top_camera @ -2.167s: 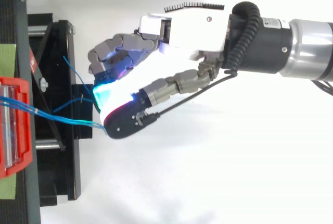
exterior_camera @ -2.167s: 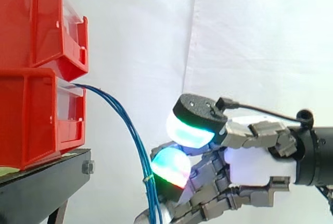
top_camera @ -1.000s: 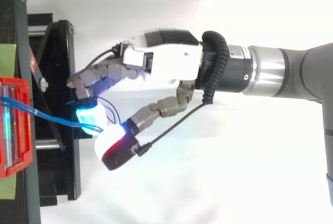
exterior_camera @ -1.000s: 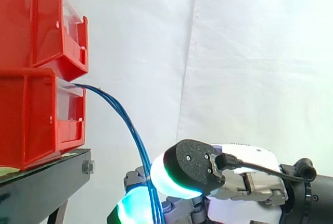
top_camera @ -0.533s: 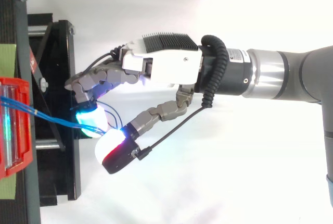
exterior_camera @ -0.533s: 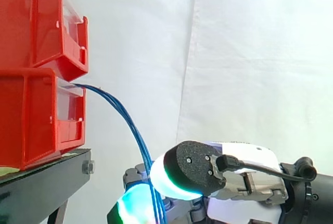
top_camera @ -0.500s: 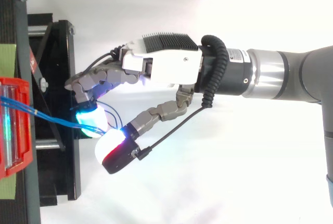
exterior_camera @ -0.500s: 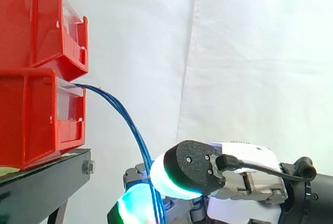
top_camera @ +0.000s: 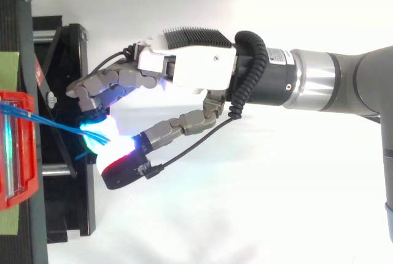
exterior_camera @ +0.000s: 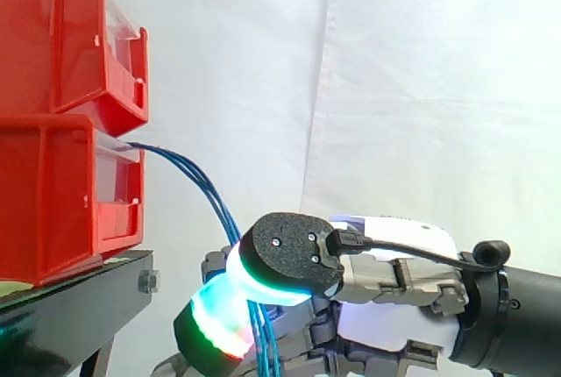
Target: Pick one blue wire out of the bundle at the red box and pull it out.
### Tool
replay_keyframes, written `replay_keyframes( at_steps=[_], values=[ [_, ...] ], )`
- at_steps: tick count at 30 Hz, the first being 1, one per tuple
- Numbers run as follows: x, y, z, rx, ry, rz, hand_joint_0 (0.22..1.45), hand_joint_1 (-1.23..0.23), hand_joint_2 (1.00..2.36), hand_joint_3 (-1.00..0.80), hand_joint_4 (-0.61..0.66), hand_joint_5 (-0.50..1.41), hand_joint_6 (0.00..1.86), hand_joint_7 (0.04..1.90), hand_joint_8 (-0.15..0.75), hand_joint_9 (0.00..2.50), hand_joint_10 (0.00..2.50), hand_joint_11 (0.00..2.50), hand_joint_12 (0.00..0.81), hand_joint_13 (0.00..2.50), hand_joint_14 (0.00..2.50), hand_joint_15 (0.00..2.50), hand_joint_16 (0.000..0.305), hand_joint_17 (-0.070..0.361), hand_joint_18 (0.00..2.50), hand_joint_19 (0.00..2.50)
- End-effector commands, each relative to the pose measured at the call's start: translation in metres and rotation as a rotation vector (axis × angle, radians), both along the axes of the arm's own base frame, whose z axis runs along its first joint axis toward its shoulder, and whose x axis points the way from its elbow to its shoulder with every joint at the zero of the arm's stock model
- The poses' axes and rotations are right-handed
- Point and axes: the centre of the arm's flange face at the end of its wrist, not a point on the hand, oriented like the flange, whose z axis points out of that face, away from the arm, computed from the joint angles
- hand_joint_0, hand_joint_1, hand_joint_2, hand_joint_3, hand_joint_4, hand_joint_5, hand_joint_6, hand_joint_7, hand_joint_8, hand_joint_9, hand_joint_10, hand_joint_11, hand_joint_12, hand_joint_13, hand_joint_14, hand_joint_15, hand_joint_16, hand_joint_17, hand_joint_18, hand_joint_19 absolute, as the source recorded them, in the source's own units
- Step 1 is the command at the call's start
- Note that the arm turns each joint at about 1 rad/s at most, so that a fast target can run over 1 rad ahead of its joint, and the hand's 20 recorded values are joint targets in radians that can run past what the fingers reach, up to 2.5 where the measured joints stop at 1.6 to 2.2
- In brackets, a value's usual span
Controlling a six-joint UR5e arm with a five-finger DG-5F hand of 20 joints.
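My hand [top_camera: 190, 67] has a smooth, glossy white plastic shell, grey metal-looking finger links, and translucent pads [exterior_camera: 285, 252] backed in matt, finely speckled black. The thin blue wires [exterior_camera: 195, 177] look slick and plastic-coated. The stacked red plastic bins [exterior_camera: 53, 193] shine, with clear plastic fronts. The black metal stand [exterior_camera: 79, 311] is matt, and the white cloth curtain [exterior_camera: 421, 88] is matt and softly creased.
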Motion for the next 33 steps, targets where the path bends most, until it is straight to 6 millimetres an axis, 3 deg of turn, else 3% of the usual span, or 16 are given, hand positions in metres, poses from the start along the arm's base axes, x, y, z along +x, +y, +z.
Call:
replay_keyframes(
  at_steps=[1, 7, 12, 16, 19, 21, 27, 28, 33],
  values=[
    [0.001, -0.001, 0.002, 0.001, -0.003, -0.003, 0.55, -0.70, 1.02, -0.20, 0.24, -0.13, 0.64, 1.23, 0.269, 0.86, 0.02, 0.69, 0.377, 0.40, 0.01, 0.23, 0.059, 0.132, 0.35, 0.42],
    [0.001, 0.000, 0.007, -0.001, -0.003, -0.001, 0.57, -0.73, 1.02, -0.18, 0.23, -0.14, 0.73, 1.14, 0.268, 0.87, 0.03, 0.72, 0.373, 0.42, 0.01, 0.23, 0.058, 0.130, 0.37, 0.41],
    [-0.001, -0.002, 0.016, -0.003, 0.010, -0.003, 0.60, -0.76, 1.02, -0.21, 0.31, -0.15, 0.75, 1.13, 0.270, 0.87, 0.03, 0.74, 0.373, 0.43, 0.01, 0.22, 0.057, 0.129, 0.40, 0.39],
    [-0.007, -0.004, 0.025, -0.008, 0.049, -0.007, 0.59, -0.75, 1.02, -0.22, 0.38, -0.12, 0.69, 1.26, 0.265, 0.90, 0.02, 0.68, 0.370, 0.44, 0.01, 0.22, 0.057, 0.129, 0.40, 0.41],
    [-0.011, -0.005, 0.034, -0.011, 0.072, -0.007, 0.59, -0.61, 1.02, -0.21, 0.36, -0.07, 0.57, 1.44, 0.250, 0.94, 0.02, 0.65, 0.363, 0.46, 0.01, 0.23, 0.057, 0.128, 0.39, 0.43],
    [-0.014, -0.005, 0.039, -0.011, 0.094, -0.006, 0.59, -0.60, 1.02, -0.21, 0.34, -0.07, 0.57, 1.45, 0.253, 0.96, 0.03, 0.66, 0.362, 0.46, 0.01, 0.24, 0.056, 0.127, 0.39, 0.43],
    [-0.020, -0.007, 0.049, -0.011, 0.130, -0.007, 0.60, -0.68, 1.02, -0.19, 0.32, -0.11, 0.65, 1.27, 0.265, 0.95, 0.03, 0.83, 0.367, 0.47, 0.01, 0.24, 0.056, 0.127, 0.41, 0.40],
    [-0.020, -0.007, 0.049, -0.011, 0.130, -0.007, 0.61, -0.79, 1.02, -0.21, 0.34, -0.14, 0.71, 1.19, 0.276, 0.94, 0.03, 0.88, 0.371, 0.47, 0.01, 0.25, 0.056, 0.127, 0.42, 0.39],
    [-0.027, -0.008, 0.064, -0.013, 0.164, -0.009, 0.60, -0.80, 1.02, -0.28, 0.41, -0.13, 0.70, 1.21, 0.272, 0.98, 0.03, 0.90, 0.370, 0.47, 0.01, 0.24, 0.057, 0.128, 0.43, 0.40]
  ],
)
